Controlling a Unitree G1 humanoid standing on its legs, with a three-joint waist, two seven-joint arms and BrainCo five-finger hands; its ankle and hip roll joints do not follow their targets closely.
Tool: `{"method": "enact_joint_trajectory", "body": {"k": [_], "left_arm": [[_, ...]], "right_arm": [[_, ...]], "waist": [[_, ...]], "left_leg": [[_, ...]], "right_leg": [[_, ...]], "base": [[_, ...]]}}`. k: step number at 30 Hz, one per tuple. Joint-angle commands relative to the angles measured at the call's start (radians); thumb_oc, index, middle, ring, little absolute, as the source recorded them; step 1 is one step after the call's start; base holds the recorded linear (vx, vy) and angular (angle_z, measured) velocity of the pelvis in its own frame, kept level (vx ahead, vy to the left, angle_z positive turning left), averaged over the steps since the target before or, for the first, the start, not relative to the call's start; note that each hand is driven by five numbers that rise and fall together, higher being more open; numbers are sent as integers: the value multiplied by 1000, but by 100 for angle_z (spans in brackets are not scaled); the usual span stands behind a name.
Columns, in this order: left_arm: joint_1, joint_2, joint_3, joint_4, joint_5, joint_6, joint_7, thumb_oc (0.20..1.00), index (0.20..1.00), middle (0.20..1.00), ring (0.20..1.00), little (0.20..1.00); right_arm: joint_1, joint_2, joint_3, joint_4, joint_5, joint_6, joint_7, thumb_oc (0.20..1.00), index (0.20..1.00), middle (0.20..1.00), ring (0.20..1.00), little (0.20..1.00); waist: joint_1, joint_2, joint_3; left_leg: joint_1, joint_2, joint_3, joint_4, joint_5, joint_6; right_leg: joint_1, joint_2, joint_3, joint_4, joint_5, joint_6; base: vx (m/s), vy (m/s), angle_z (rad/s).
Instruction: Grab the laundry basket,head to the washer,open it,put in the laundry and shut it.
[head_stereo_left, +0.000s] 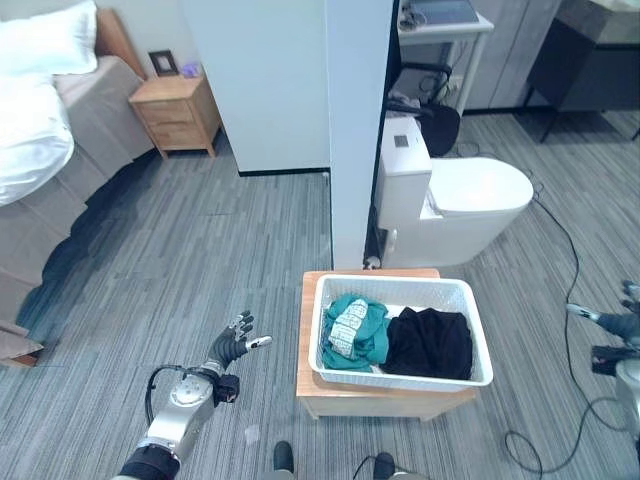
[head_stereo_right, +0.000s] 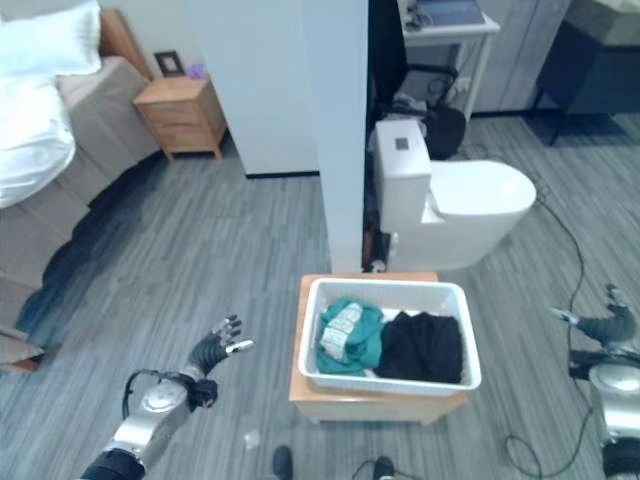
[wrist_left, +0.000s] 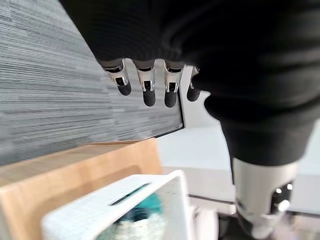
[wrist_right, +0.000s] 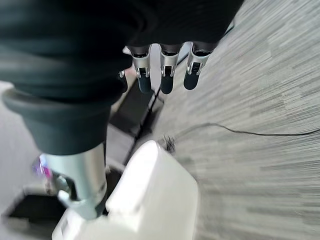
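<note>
White laundry basket (head_stereo_left: 470, 330) of clothes (head_stereo_left: 400, 338) sits on a wooden stool (head_stereo_left: 312, 392), both hands, left hand (head_stereo_left: 232, 348) and right hand (head_stereo_right: 605, 325), spread empty on either side.

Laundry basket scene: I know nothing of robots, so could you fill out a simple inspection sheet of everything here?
Surface: low wooden table on grey striped floor.
Job's things: white laundry basket on it, holding teal clothes and black clothes.
Clutter: nothing seen on the table beside the basket.
Hands: left hand open, left of the basket; right hand open, to its right; neither touches it.
Cables: black cable on the floor.
Surroundings: toilet, bed, nightstand.
</note>
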Motion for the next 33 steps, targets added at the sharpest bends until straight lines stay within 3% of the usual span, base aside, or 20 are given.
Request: {"method": "enact_joint_trajectory", "body": {"k": [1,7,10,11,14,18,33], "left_arm": [[-76,74,-92,-22,-31,17,-65,1000,1000,1000,1000,1000],[-218,29,-168,168,-15,30,-42,1000,1000,1000,1000,1000],[-419,-91,-190,655,119,24,23,1000,1000,1000,1000,1000],[-422,-92,-190,659,119,21,22,1000,1000,1000,1000,1000],[-573,-167,-193,937,190,24,51,1000,1000,1000,1000,1000],[-721,-184,-195,1114,274,39,68,1000,1000,1000,1000,1000],[-760,-205,-199,1083,293,10,68,1000,1000,1000,1000,1000]], "right_arm": [[-206,-11,90,108,-56,9,0,1000,1000,1000,1000,1000],[-431,71,239,271,-26,9,-19,1000,1000,1000,1000,1000],[-542,135,322,334,-10,-3,-10,1000,1000,1000,1000,1000],[-544,134,322,335,-10,-3,-10,1000,1000,1000,1000,1000],[-591,168,368,363,13,-21,-7,1000,1000,1000,1000,1000],[-586,180,388,312,31,-36,5,1000,1000,1000,1000,1000],[-365,112,241,171,30,-60,8,1000,1000,1000,1000,1000]], "waist": [[-4,-27,-2],[-32,-21,43],[-49,-28,70],[-49,-27,70],[-62,-34,84],[-80,-41,98],[-79,-13,101]], "left_leg": [[-77,28,-19,91,-76,27],[-110,27,6,72,-57,30],[-113,33,34,62,-45,26],[-116,33,34,61,-43,27],[-119,39,48,53,-33,21],[-101,51,66,31,-16,12],[-58,39,62,20,-24,14]], "right_leg": [[-24,-57,10,98,-129,34],[-105,-55,51,117,-111,34],[-141,-47,78,122,-102,35],[-143,-47,78,121,-99,35],[-160,-41,93,118,-95,35],[-158,-34,99,110,-93,36],[-102,-41,81,87,-103,36]], "base": [[-57,60,-17],[-100,34,-12],[-100,7,-31],[-53,0,-17],[-45,-9,-12],[-5,-39,-18],[26,-19,-1]]}}
